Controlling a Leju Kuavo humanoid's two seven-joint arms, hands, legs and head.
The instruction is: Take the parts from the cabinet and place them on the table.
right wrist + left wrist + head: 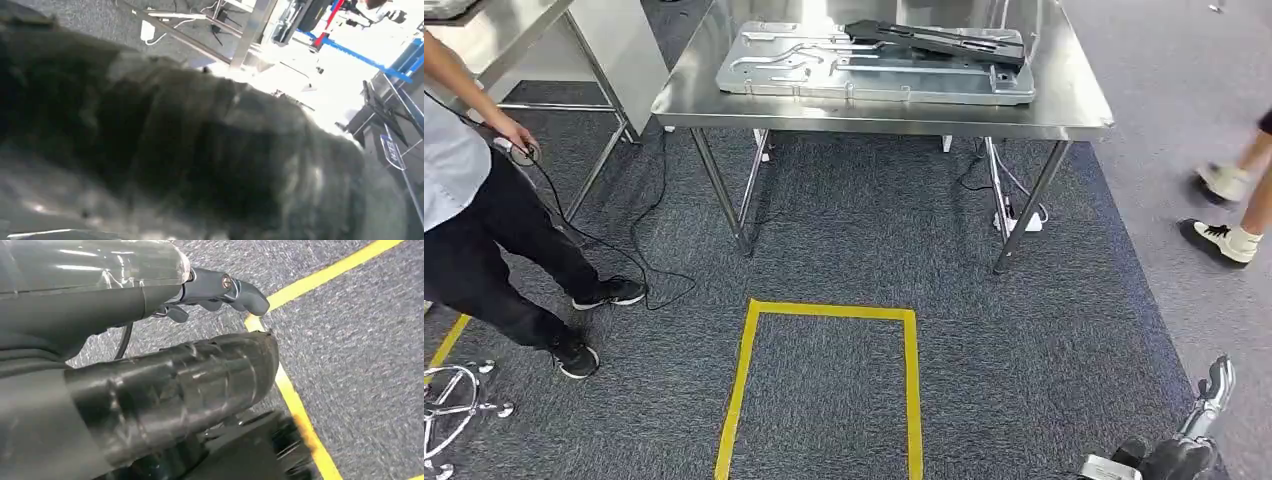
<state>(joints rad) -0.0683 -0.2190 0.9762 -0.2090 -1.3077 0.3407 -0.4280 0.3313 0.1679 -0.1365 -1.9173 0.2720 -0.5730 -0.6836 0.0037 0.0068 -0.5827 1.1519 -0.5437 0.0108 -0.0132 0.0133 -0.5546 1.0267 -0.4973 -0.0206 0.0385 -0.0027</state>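
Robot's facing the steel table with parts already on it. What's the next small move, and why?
Probably turn away to find the cabinet. The table already carries a grey panel with a black part on top, the left robot hand holds nothing visible, and the head view includes no cabinet.

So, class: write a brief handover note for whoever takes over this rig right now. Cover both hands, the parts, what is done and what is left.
Left hand: hanging over the carpet, holding nothing.
Right hand: low at the robot's side; holding nothing.
Parts: a flat grey stamped metal panel lies on the stainless steel table, a long black part on top of it.
Done: those two placed.
Left: any parts still in the cabinet.
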